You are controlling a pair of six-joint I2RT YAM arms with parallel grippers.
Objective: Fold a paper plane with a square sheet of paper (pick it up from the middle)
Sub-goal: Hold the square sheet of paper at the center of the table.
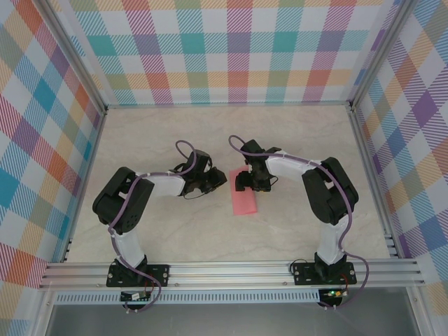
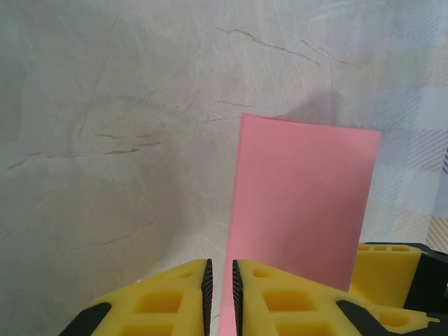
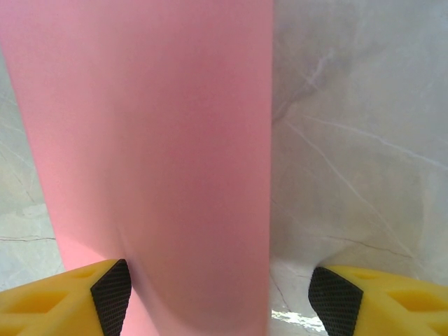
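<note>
The square sheet of paper [image 1: 245, 203] is salmon pink and lies mid-table, showing as a narrow folded strip. My left gripper [image 1: 222, 179] sits at its upper left side. In the left wrist view the paper [image 2: 301, 196] runs back between the yellow fingers of that gripper [image 2: 220, 280]. Its edge lies below and beyond the pads, and a slim gap remains beside the left pad. My right gripper [image 1: 250, 183] is down at the strip's far end. It stands open [image 3: 220, 294], with its left finger on the paper and its right finger off the paper's edge.
The pale marble-patterned tabletop [image 1: 175, 231] surrounds the paper. Checked walls [image 1: 231, 49] close in the back and both sides, and an aluminium rail [image 1: 231, 273] runs along the near edge by the arm bases.
</note>
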